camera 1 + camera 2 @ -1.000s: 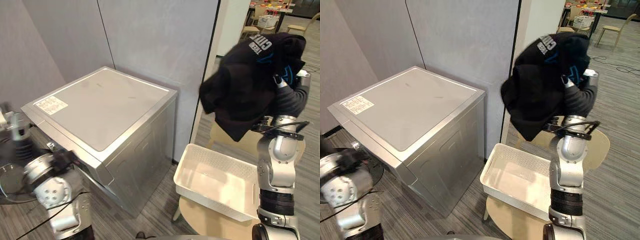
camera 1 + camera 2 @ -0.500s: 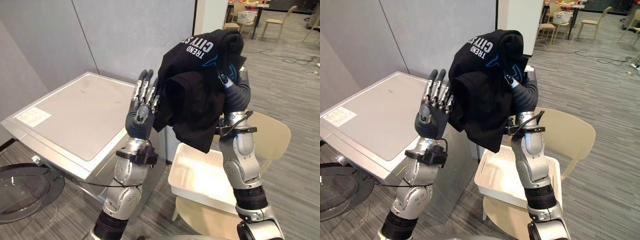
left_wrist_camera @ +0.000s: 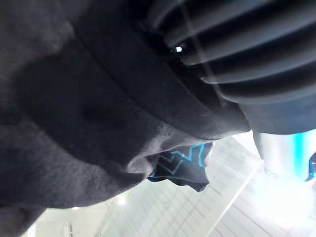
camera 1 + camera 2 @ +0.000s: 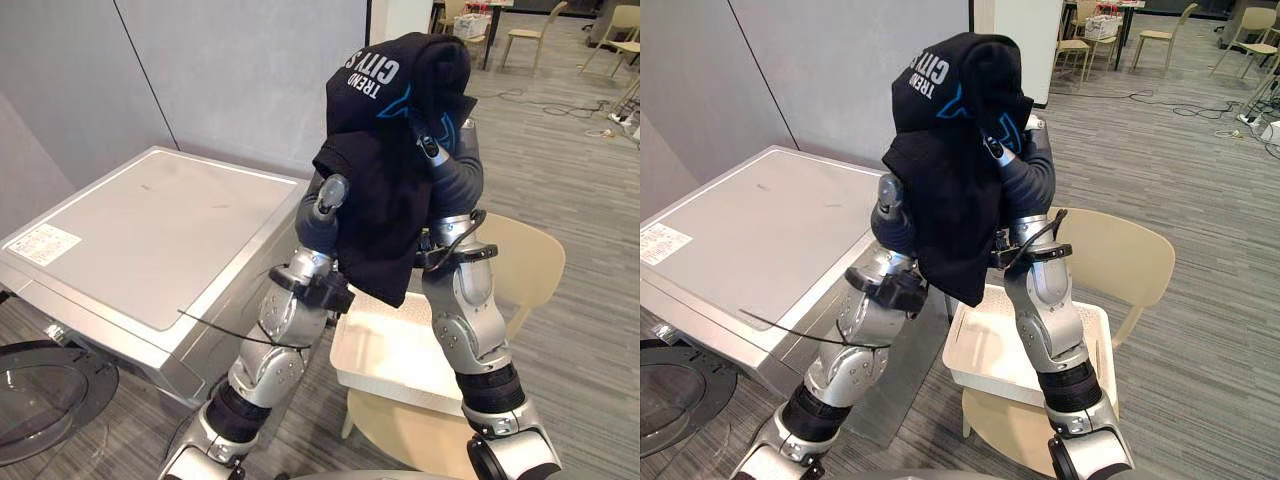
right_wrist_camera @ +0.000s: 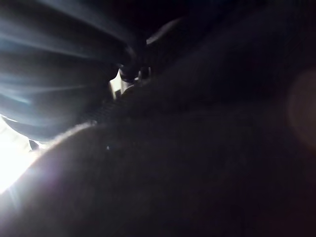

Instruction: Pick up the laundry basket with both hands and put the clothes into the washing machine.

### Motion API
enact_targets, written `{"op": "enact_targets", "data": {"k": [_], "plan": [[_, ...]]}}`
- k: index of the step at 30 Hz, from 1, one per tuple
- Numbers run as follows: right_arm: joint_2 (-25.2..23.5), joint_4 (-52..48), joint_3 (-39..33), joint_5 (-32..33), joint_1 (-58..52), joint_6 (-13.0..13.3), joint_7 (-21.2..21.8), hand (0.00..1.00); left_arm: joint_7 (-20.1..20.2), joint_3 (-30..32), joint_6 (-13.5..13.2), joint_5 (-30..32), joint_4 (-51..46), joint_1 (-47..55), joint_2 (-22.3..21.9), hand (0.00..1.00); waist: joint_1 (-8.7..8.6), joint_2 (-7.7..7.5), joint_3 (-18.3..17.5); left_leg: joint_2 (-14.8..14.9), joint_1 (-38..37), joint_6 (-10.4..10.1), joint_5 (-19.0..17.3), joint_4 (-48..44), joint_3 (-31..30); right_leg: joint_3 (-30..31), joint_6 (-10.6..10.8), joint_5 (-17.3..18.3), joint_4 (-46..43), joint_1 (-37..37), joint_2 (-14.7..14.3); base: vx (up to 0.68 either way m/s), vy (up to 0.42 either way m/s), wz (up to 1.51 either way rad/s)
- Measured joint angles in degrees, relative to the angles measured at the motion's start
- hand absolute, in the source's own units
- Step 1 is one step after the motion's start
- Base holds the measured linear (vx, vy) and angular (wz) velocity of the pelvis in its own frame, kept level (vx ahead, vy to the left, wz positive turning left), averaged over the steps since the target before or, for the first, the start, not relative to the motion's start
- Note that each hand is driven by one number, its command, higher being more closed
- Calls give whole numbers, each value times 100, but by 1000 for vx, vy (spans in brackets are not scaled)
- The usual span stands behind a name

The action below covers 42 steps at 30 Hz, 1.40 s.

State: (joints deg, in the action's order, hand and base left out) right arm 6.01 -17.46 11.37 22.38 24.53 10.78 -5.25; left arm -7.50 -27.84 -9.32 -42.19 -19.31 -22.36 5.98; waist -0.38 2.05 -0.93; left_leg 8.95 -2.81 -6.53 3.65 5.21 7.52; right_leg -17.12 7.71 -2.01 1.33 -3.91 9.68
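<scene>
Left eye view: washing machine (image 4: 150, 240) was located at 9 o'clock. Black garment (image 4: 385, 170) was raised at 12 o'clock, laundry basket (image 4: 385, 350) at 6 o'clock. Left hand (image 3: 242, 44) and right hand (image 5: 54, 69) were covered by it; the right hand was gripping it.

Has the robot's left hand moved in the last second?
Yes. The left hand moved across from the washing machine's front to above its right-hand edge, and is now tucked under the black shirt.
</scene>
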Motion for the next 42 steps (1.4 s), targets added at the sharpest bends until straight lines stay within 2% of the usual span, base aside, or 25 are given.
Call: {"op": "enact_targets", "data": {"k": [3, 4, 8, 16, 23, 24, 31, 34, 37, 39, 42], "plan": [[2, -145, 2, 5, 0, 5, -1, 100, -55, -115, -8, -4, 218, -324, -3, 0, -57, -18, 14, 0, -1, 0, 0, 0, 8, 4, 0, 0, 0, 4, 0, 0, 0, 0], [2, -188, 12, 6, -1, 5, -1, 100, -112, -156, -4, -4, 297, -455, -11, 100, -82, -19, 15, 0, -1, 0, 0, 0, 19, 10, 0, 0, 0, 8, 1, 0, 0, 0], [8, -256, 75, 6, -6, 26, 0, 100, -300, -187, 1, -115, 454, -728, -28, 100, -207, -19, 16, 0, -4, 0, 0, 0, 51, 35, 2, -2, 3, 25, 1, -6, -3, -3], [-7, -782, 421, 4, -282, 232, 57, 100, -531, -107, -140, -231, 591, -1148, -173, 100, -214, -20, 19, 0, -3, 0, 0, 1, 75, 68, 2, -5, 6, 48, 1, -3, -2, -1], [-11, -921, 536, -2, -536, 240, 165, 100, -540, -74, -240, -244, 674, -1185, -282, 100, -238, -21, 19, 0, 0, 0, 0, 2, 146, 149, 4, -33, 4, 104, 2, -20, -3, -6], [-12, -922, 533, -2, -550, 240, 165, 0, -541, -75, -235, -244, 678, -1185, -283, 100, -246, -21, 19, 0, 0, 0, 0, 2, 146, 151, 4, -35, 4, 105, 2, 0, 0, 0], [-88, -1019, 477, -38, -692, 206, 160, 0, -540, -79, -216, -244, 703, -1185, -301, 100, -346, -22, 19, 0, -3, 0, 0, 2, 195, 169, 6, -39, 3, 111, 3, -2, 0, 0], [-102, -1170, 329, -35, -945, 158, 182, 0, -536, -81, -112, -237, 731, -1184, -299, 100, -350, -22, 19, 0, -10, 0, 0, 2, 204, 183, 6, -40, 2, 112, 2, 0, 0, 0], [-107, -1339, -63, -30, -1311, 125, 183, 0, -499, -73, -37, -217, 746, -1149, -284, 100, -350, -22, 19, 0, -29, 0, 0, 3, 213, 212, 5, -40, -4, 113, 2, -9, -3, -4], [-114, -1336, -614, -21, -1638, 119, 162, 0, -457, 17, 8, -206, 731, -1087, -228, 100, -354, -19, 20, 0, -91, -5, -5, 6, 238, 298, 5, -40, -11, 112, 0, -22, -7, -16], [-108, -1320, -1220, -21, -2059, 113, 46, 0, -368, 616, 8, -176, 513, -893, -177, 100, -414, 26, 42, 2, -130, -2, -27, 6, 285, 349, 5, -41, -11, 116, -4, -35, -5, -11]]}}
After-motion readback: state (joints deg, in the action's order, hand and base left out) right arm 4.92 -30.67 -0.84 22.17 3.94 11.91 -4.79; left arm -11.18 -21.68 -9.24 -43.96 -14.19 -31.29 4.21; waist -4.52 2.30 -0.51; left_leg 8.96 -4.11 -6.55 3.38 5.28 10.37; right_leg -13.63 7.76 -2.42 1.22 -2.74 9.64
